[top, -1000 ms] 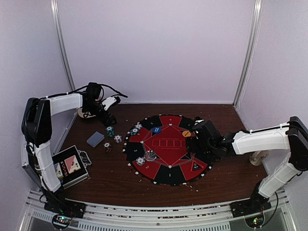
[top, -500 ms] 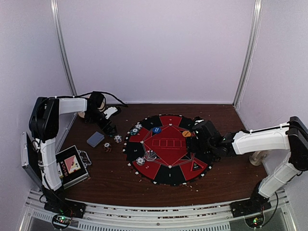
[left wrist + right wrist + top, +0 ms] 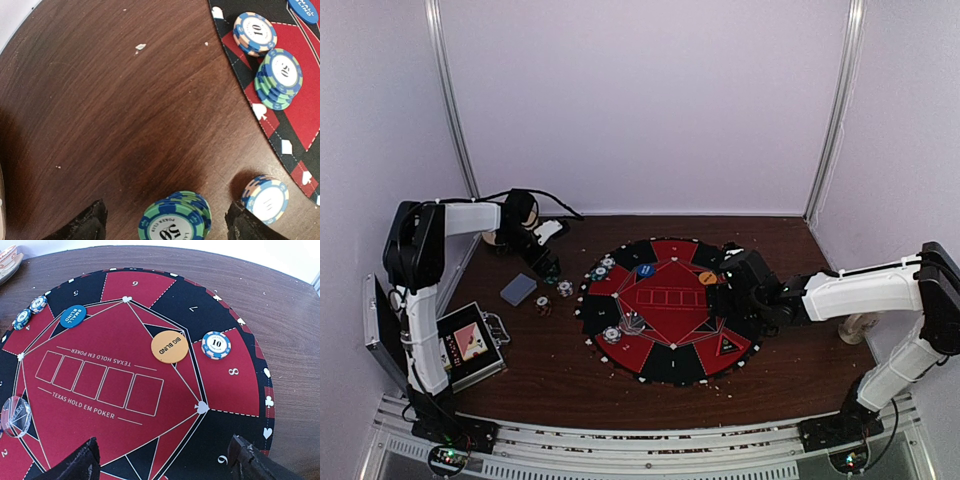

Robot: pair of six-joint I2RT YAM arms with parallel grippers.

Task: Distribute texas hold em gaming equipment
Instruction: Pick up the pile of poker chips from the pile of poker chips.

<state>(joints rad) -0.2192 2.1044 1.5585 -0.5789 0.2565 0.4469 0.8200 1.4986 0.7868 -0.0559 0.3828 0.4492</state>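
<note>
In the left wrist view a teal-and-blue poker chip stack stands on the wooden table between my left gripper's fingers, with a gap on each side. My left gripper is open and low over it, left of the round poker mat. A white-and-blue chip stack sits just beside the right finger. My right gripper hangs open and empty above the mat, near the orange Big Blind button, the blue Small Blind button and a white chip stack. A grey-blue card deck lies on the table.
Two chip stacks rest on the mat's edge near the left gripper. A red chip stack sits by the deck. The open metal case lies at the front left. A beige mug stands behind the left arm.
My left gripper has come down over the teal chip stack, its jaws a little narrower. The right arm has not moved.
</note>
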